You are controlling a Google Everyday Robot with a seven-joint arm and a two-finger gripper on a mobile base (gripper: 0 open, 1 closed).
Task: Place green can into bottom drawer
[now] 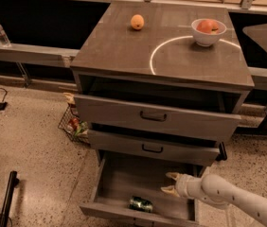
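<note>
The green can [141, 204] lies on its side on the grey floor of the open bottom drawer [119, 178], near the drawer's front edge. My gripper [171, 183] is over the right part of that drawer, above and to the right of the can and apart from it. Its two pale fingers are spread and hold nothing. My white arm [233, 199] reaches in from the lower right.
The two upper drawers [155, 119] stand partly pulled out above. An orange [137, 21] and a white bowl of fruit [208, 30] sit on the cabinet top. A wire basket [73, 125] stands on the floor left of the cabinet. A bottle [0, 33] stands far left.
</note>
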